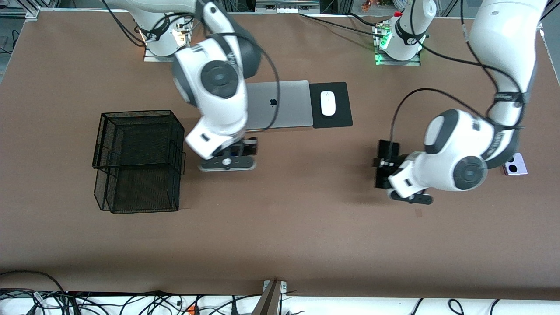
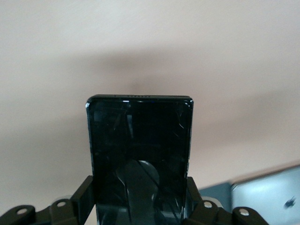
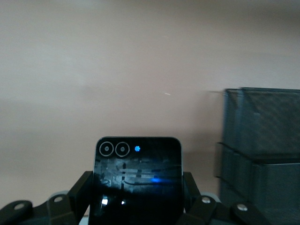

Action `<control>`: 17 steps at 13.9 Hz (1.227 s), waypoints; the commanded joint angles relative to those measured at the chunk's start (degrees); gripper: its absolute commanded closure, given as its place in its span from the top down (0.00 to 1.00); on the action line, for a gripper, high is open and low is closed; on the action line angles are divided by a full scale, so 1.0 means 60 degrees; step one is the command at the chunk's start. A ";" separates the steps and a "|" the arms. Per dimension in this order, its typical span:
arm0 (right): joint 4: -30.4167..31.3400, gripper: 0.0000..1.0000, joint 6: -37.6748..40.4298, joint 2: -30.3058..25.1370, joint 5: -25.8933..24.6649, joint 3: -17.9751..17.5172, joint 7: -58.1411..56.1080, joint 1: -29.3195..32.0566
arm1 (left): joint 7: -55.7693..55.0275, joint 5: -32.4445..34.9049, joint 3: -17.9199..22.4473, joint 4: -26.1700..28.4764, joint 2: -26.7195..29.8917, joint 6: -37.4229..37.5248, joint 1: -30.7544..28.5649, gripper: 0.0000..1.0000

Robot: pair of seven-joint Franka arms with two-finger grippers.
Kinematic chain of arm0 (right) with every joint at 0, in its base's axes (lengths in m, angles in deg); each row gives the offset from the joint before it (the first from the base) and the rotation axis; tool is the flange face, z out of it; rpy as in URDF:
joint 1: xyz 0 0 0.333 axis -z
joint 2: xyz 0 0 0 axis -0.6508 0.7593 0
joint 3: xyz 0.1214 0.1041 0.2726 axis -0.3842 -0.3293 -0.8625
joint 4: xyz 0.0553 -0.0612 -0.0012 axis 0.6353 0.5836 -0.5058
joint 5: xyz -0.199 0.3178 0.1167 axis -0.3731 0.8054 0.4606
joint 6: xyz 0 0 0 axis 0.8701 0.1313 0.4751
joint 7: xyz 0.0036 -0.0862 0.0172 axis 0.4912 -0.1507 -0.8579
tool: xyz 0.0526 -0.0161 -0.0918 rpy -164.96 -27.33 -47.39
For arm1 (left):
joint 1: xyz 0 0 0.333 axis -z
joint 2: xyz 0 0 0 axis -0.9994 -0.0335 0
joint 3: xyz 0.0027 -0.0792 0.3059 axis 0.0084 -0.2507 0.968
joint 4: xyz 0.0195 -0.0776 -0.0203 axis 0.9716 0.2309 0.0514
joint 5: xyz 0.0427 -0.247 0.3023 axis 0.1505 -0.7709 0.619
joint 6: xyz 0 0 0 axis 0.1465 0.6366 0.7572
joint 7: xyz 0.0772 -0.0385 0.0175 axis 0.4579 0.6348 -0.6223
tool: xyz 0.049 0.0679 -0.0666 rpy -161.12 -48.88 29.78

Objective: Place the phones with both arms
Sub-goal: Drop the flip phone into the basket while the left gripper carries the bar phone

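Two phones (image 2: 139, 159) btwn tool (image 2: 139, 206) fingers.

Robotics lab, staged as an office desk. Two white jointed robot arms (image 1: 210, 87) (image 1: 494, 87) bolted on metal base plates along one edge of a brown-topped bench (image 1: 280, 236). Loose black cables (image 1: 87, 302) along the opposite edge. Props: closed silver laptop (image 1: 280, 105), white mouse (image 1: 327, 103) on black pad (image 1: 341, 118), black wire-mesh basket (image 1: 138, 159).

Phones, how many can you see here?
3. A long black phone sits in the left gripper; a small black phone in the right gripper; a lilac-white phone lies on the table, at the left arm's end.
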 commanded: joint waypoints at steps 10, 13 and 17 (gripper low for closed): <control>0.9658 0.50 -0.3973 -0.6258 0.0442 0.4401 -0.5953 0.0156 | -0.3599 -0.0079 0.1839 -0.0540 -0.2204 -0.4720 0.5048 0.39; 1.0350 0.50 -0.5335 -0.6014 0.0442 0.5223 -0.7008 0.0171 | -0.3893 -0.0109 0.2239 -0.0555 -0.2365 -0.4955 0.5493 0.48; 1.0366 0.50 -0.6364 -0.4916 0.1359 0.5401 -0.7114 0.0171 | -0.3908 -0.0138 0.2239 -0.0555 -0.2308 -0.4956 0.5479 1.00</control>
